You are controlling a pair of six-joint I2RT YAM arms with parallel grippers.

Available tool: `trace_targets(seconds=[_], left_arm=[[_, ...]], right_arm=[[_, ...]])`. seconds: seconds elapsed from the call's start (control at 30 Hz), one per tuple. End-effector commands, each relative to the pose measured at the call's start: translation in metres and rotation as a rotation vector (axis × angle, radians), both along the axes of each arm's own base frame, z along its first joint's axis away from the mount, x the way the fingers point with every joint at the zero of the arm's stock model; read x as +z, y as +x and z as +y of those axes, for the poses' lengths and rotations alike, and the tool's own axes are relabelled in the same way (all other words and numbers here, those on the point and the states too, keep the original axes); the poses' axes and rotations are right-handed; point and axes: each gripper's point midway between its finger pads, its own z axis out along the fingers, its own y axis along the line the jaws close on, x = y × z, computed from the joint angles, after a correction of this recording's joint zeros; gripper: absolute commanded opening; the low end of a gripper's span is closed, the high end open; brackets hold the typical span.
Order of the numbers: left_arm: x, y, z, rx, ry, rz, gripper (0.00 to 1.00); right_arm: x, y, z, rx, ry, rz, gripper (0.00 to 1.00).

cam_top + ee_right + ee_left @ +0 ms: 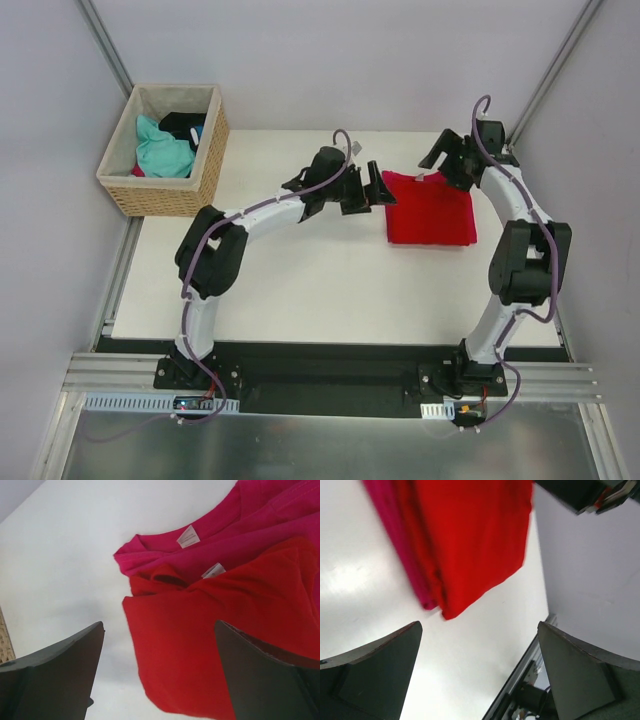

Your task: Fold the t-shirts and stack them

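Observation:
The bright red t-shirt [430, 210] lies folded on the white table [300, 280] at the back right. It rests on the magenta-pink t-shirt [240, 535], whose edge [400, 545] sticks out beside the red cloth [470, 540]. Both white neck labels show in the right wrist view, above the red fold [200, 645]. My left gripper [380, 186] hovers at the stack's left edge, open and holding nothing [480, 670]. My right gripper [432, 163] hangs over the stack's far edge, open and empty too [160, 675].
A woven wicker basket [205, 165] stands at the table's back left corner, holding teal cloth [160, 150] and something black. Grey walls close in on both sides. The metal rail [330, 385] with the arm bases runs along the near edge.

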Motion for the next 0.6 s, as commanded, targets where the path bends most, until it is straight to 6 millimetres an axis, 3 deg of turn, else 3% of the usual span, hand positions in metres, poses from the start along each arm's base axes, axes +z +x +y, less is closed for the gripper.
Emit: trace_targets(seconds=[0.0, 0.03, 0.07, 0.17, 0.33, 0.43, 0.57], left_arm=[[0.019, 0.001, 0.033, 0.051, 0.015, -0.055, 0.99], [0.006, -0.003, 0.04, 0.06, 0.036, -0.033, 0.99], [0.011, -0.004, 0.046, 0.07, 0.032, -0.046, 0.99], [0.0, -0.01, 0.061, 0.093, 0.047, -0.038, 0.99], [-0.013, -0.019, 0.083, 0.125, 0.058, -0.015, 0.99], [-0.008, -0.023, 0.094, 0.141, 0.057, -0.027, 0.99], [-0.007, -0.028, 0.103, 0.151, 0.059, -0.029, 0.99]], right_arm=[[-0.038, 0.016, -0.002, 0.006, 0.011, 0.034, 0.95], [-0.046, 0.016, -0.003, 0.004, 0.017, 0.052, 0.95], [-0.061, 0.014, -0.003, 0.002, 0.022, 0.08, 0.95], [-0.08, 0.011, 0.004, 0.001, 0.051, 0.105, 0.95], [-0.123, -0.013, 0.01, -0.011, 0.035, 0.206, 0.95], [-0.129, -0.023, 0.024, 0.007, 0.033, 0.223, 0.95], [-0.122, -0.031, 0.036, 0.016, -0.009, 0.211, 0.96]])
